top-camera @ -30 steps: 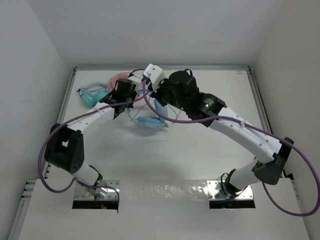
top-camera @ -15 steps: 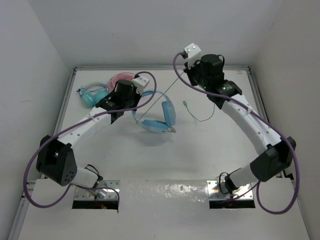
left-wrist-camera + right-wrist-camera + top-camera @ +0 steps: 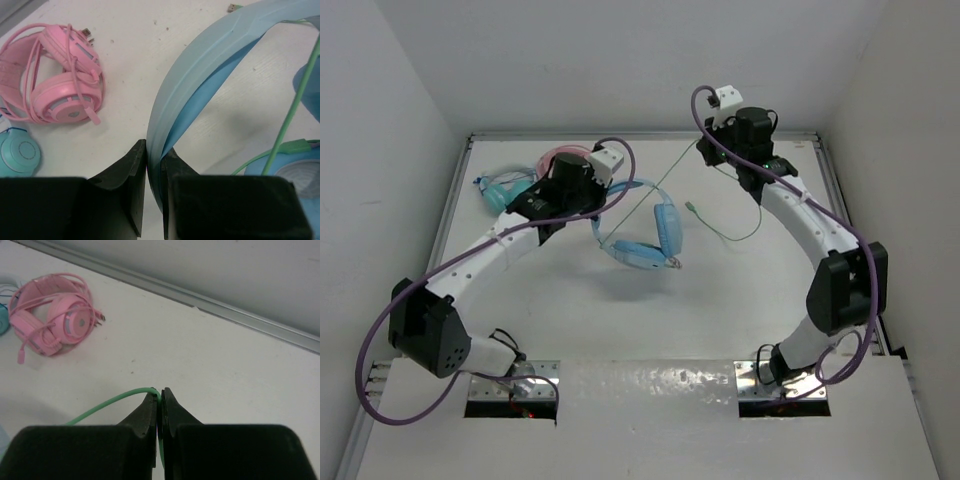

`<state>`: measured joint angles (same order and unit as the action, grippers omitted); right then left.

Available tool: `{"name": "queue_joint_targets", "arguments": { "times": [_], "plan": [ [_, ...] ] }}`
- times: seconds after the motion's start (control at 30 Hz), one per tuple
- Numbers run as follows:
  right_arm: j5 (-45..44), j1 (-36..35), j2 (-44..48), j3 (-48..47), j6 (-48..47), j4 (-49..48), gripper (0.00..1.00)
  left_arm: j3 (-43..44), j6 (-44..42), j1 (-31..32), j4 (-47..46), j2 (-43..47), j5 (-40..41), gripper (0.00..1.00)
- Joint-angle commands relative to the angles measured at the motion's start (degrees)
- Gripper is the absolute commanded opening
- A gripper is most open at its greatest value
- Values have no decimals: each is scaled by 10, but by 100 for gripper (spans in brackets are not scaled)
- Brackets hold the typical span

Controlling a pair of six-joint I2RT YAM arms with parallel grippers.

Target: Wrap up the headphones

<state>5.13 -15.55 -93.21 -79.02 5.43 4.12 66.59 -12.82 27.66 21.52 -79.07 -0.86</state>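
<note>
Green cable (image 3: 100,405) pulled farther back by right jaws; headphones (image 3: 665,222) shifted right.

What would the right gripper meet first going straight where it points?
Nothing close: the right gripper, shut on the cable, points over bare table toward the back rail; depth is unclear.
</note>
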Motion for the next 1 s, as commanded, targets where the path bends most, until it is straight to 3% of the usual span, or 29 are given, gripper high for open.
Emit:
{"name": "queue_joint_targets", "arguments": {
  "times": [0.0,0.1,0.23,0.4,0.53,0.77,0.97],
  "plan": [
    [-14,26,-22,-13,29,-120,0,49,-4,-5,91,21,-69,0],
    [77,25,-77,-36,41,-117,3,93,1,-4,108,14,-153,0],
    [143,22,-152,-20,91,-172,15,170,31,-5,115,-22,-178,0],
    [173,20,-159,128,169,-375,46,288,74,-11,140,-54,-207,0],
    [164,21,-150,186,160,-395,68,365,122,-32,170,-81,-229,0],
    [111,22,-114,236,107,-356,81,471,184,-117,186,-139,-287,0],
    [124,19,-118,258,149,-360,85,530,193,-125,192,-161,-272,0]
  ]
}}
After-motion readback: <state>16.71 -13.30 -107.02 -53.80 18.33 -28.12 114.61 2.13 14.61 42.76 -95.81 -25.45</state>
